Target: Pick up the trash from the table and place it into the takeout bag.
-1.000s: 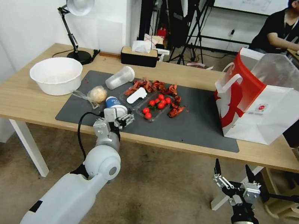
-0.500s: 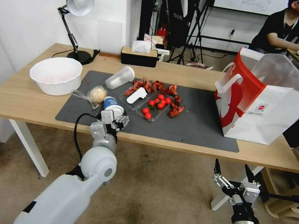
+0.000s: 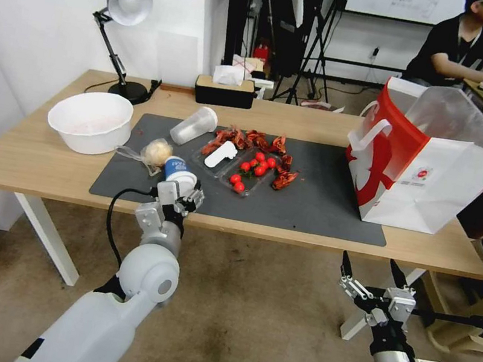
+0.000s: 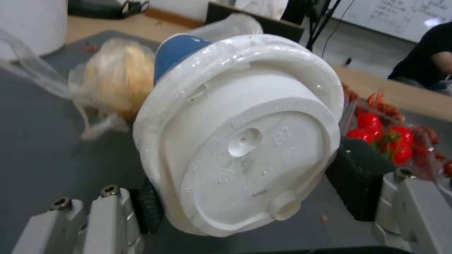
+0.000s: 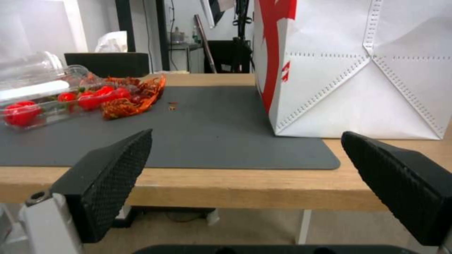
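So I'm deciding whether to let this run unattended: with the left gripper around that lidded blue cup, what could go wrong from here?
1. The left gripper grips the blue paper cup with white plastic lid at its lid end while it lies tilted; the lid could pop off or the cup slip.
2. The clear bag with a yellowish lump lies right beside the cup and may get dragged.
3. The tall white-and-red paper takeout bag stands far across the grey mat; a long carry could snag the clear tray of red tomatoes.

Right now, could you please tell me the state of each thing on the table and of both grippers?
blue cup: lidded, tipped, gripped.
left gripper: shut on the cup.
right gripper: open, below the table edge.
clear plastic cup: lying on its side.
takeout bag: upright, open.
white bowl: upright.
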Robot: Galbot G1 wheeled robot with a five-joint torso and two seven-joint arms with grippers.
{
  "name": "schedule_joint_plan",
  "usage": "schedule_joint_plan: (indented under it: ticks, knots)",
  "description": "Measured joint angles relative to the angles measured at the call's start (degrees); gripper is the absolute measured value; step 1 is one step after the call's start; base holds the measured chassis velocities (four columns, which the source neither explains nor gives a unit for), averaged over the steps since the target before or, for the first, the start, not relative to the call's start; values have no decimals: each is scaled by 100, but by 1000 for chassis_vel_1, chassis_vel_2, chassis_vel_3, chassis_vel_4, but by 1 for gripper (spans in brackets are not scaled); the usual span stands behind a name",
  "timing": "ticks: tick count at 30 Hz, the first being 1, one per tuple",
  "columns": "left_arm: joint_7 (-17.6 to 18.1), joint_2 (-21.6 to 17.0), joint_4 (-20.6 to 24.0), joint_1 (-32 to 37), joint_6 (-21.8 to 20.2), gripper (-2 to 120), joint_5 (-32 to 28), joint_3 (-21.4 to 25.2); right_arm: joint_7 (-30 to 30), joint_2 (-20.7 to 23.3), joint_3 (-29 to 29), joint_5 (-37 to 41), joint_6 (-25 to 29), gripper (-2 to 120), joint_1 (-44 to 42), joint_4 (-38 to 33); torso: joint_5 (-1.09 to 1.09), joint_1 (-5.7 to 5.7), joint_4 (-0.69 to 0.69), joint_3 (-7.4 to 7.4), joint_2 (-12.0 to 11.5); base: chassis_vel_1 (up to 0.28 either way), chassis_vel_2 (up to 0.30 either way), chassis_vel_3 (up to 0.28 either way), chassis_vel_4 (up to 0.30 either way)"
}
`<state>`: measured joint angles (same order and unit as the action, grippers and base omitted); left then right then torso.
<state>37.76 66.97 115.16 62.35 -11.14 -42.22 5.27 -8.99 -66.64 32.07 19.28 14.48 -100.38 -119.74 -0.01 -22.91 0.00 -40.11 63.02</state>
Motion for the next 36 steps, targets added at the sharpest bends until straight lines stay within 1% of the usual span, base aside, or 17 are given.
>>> schedule_joint_plan:
  ticks: [6,8,9,11,12,13,15,16,17,18,20,21,22,25,28,34,36]
  knots:
    - [-292,-96,156,27,119,68,-29,128,0,-7,-3,1,-21,100,-33,-75,0,0,1,0,0,0,0,0,0]
    - [-693,-143,186,3,355,68,-75,176,0,-19,-15,-17,-25,100,-59,-97,0,0,0,0,0,0,0,0,0]
    - [-693,-143,186,3,355,68,-75,176,0,-19,-15,-17,-25,100,-59,-97,0,0,0,0,0,0,0,0,0]
    - [-1029,-172,193,-72,525,68,-98,212,2,-41,-31,-35,-26,100,-82,-120,1,0,0,0,0,0,0,0,0]
    - [-1316,-209,156,-197,653,68,-102,218,6,-57,-40,-47,-32,100,-95,-148,1,0,0,0,0,0,0,0,0]
    - [-1316,-209,156,-197,653,68,-102,218,6,-57,-40,-47,-32,100,-95,-148,1,0,0,0,0,0,0,0,0]
    - [-1630,-256,62,-381,817,68,-109,207,8,-71,-48,-71,-34,100,-105,-162,0,0,0,0,0,0,0,0,0]
    - [-2034,-331,-66,-694,972,68,-201,143,10,-87,-52,-93,-34,100,-122,-163,1,-1,1,0,0,0,0,0,0]
    - [-2034,-331,-66,-694,972,68,-201,143,10,-87,-52,-93,-34,100,-122,-163,1,-1,1,0,0,0,0,0,0]
    - [-2302,-385,-140,-945,1063,68,-338,67,11,-93,-52,-103,-33,100,-134,-163,0,-1,0,0,0,0,0,0,0]
    - [-2556,-426,-228,-1208,1152,68,-491,-26,12,-99,-52,-121,-29,100,-148,-162,2,-1,-1,0,0,0,0,0,0]
    - [-2972,-466,-417,-1653,1274,68,-727,-222,14,-119,-52,-147,-22,100,-170,-162,0,-2,-1,0,0,0,0,0,0]
    - [-2972,-466,-417,-1653,1274,68,-727,-222,14,-119,-52,-147,-22,100,-170,-162,0,-2,-1,0,0,0,0,0,0]
    - [-3295,-477,-593,-2062,1350,68,-964,-479,16,-142,-52,-166,-20,100,-181,-179,3,-2,1,0,0,0,0,0,0]
    - [-3855,-384,-1105,-2998,1441,68,-1231,-1111,17,-175,-47,-237,-11,100,-227,-193,2,-2,0,0,0,0,0,0,0]
    - [-4091,-219,-1502,-3580,1474,68,-1276,-1467,17,-203,-40,-268,4,100,-273,-202,1,-2,-1,0,0,0,0,0,0]
    - [-4253,-32,-1837,-4036,1489,68,-1355,-1783,18,-222,-31,-282,15,100,-305,-209,3,-2,0,0,0,0,0,0,0]
